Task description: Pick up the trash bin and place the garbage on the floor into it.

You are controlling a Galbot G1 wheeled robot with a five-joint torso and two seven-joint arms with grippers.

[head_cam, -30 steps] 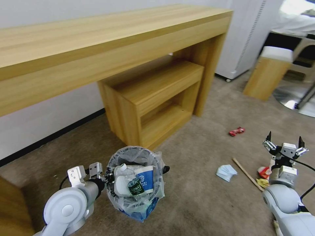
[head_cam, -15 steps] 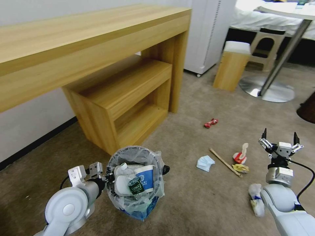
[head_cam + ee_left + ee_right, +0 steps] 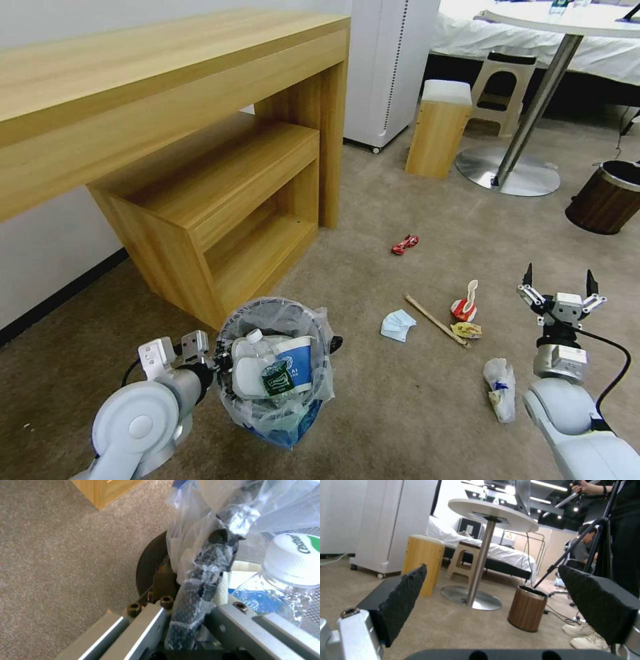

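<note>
The trash bin (image 3: pixel 277 373), dark wire lined with a crinkly clear bag, hangs just above the beige floor (image 3: pixel 373 413) at lower left. It holds a blue-white paper cup (image 3: pixel 295 361) and a crushed bottle (image 3: pixel 248 363). My left gripper (image 3: pixel 217 363) is shut on the bin's rim (image 3: pixel 200 575), pinching bag and wire. Garbage lies to the right: a red wrapper (image 3: pixel 405 244), a wooden stick (image 3: pixel 437 321), a pale blue tissue (image 3: pixel 397 325), a red cup (image 3: pixel 465 305), a yellow wrapper (image 3: pixel 465 329) and a crumpled white piece (image 3: pixel 500 388). My right gripper (image 3: pixel 559 290) (image 3: pixel 500 602) stands open above the floor, right of the litter.
A long wooden desk (image 3: pixel 167 100) with a low shelf unit (image 3: pixel 220 207) stands close behind the bin. Farther back are a wooden stool (image 3: pixel 437 127), a round table's steel base (image 3: pixel 510 177) and a brown wood-grain bin (image 3: pixel 605 197) (image 3: pixel 526 612). A person's shoes (image 3: pixel 583 637) are near that bin.
The whole picture has shifted left, so the camera has turned right. More litter and the brown bin have come into view. Both arms keep their poses, and the bin stays held.
</note>
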